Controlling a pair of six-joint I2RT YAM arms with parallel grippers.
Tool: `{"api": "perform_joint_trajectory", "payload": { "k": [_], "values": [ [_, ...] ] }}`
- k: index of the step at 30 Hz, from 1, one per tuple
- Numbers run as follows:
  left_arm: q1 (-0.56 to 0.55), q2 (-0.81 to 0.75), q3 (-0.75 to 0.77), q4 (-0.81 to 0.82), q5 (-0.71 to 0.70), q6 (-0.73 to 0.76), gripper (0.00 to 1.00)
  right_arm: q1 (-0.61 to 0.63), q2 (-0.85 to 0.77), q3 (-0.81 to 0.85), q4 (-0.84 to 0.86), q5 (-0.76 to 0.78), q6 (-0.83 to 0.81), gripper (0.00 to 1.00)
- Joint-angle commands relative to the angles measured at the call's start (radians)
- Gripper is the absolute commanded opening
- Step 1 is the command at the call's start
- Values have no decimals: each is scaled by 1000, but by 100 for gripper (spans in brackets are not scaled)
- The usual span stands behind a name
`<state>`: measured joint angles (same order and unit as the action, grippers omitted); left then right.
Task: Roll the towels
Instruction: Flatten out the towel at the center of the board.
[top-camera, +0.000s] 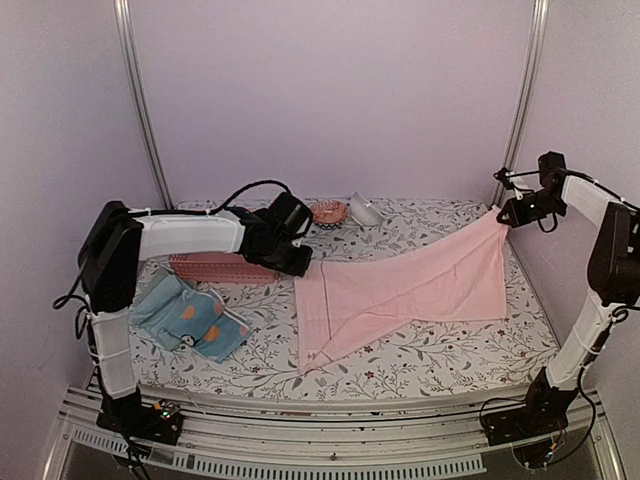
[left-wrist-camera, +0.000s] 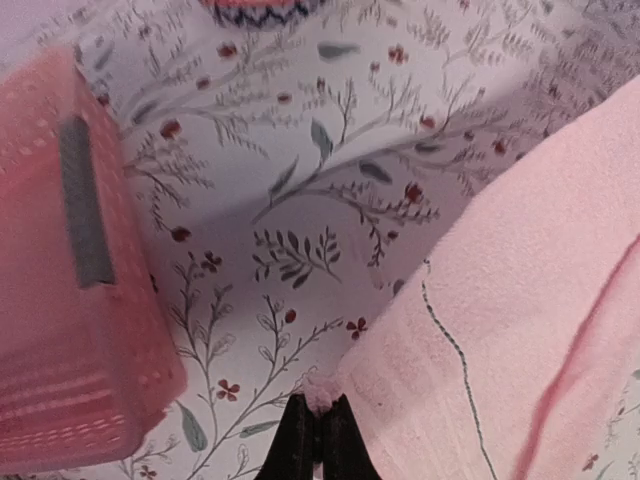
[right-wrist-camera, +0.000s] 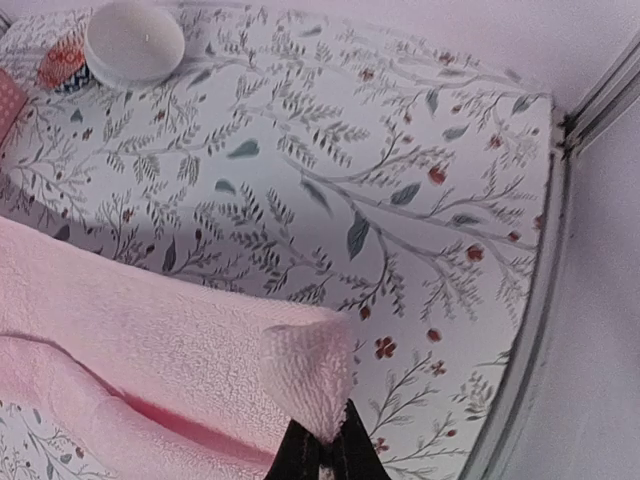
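— Since you have two corners pinched, where does the pink towel (top-camera: 410, 285) lie?
— It is spread out to the right of the pink perforated basket (top-camera: 215, 268). Your left gripper (left-wrist-camera: 318, 440) is clamped on the corner just beside the basket. Your right gripper (right-wrist-camera: 322, 448) is closed on the corner farthest from it, raised.
— How will it handle?
— I judge it light and limp: it sags between the grips and creases readily. Hold it by the hemmed corners and keep it taut. The patterned blue towel (top-camera: 195, 320) lies in front of the basket.

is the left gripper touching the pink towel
Touching. The left wrist view shows the left gripper shut on a corner of the pink towel, with cloth pinched between its tips.
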<state>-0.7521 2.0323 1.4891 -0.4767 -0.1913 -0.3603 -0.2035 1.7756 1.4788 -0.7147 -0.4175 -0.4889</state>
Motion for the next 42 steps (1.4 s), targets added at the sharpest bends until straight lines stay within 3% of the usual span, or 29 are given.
{"api": "perform_joint_trajectory", "payload": {
  "k": [1,6,12,17,23,26,32,37,40,42],
  "values": [
    [23,-268,7,127,-123,58,0,-21,-62,203,-56,37,-3,2],
    [21,-412,-10,146,-153,63,0,-61,-144,261,-71,29,-7,2],
    [-29,-579,-106,207,-179,61,0,-102,-356,157,-65,-38,-46,2],
    [-165,-691,-197,210,-288,76,0,-102,-586,-17,-96,-32,-89,2],
    [-382,-855,-342,180,-439,-37,0,-103,-924,-270,-145,-19,-126,3],
    [-407,-875,-379,166,-450,-67,0,-102,-990,-336,-143,14,-144,3],
    [-294,-692,-386,210,-434,30,0,-103,-827,-504,49,57,-140,3],
    [-102,-407,-307,302,-272,54,0,-99,-468,-488,252,39,-89,3],
    [-40,-154,-118,291,-267,114,0,-66,-193,-345,319,62,-28,5],
    [8,28,80,188,-238,126,22,-27,-16,-198,296,115,15,20]
  ]
}}
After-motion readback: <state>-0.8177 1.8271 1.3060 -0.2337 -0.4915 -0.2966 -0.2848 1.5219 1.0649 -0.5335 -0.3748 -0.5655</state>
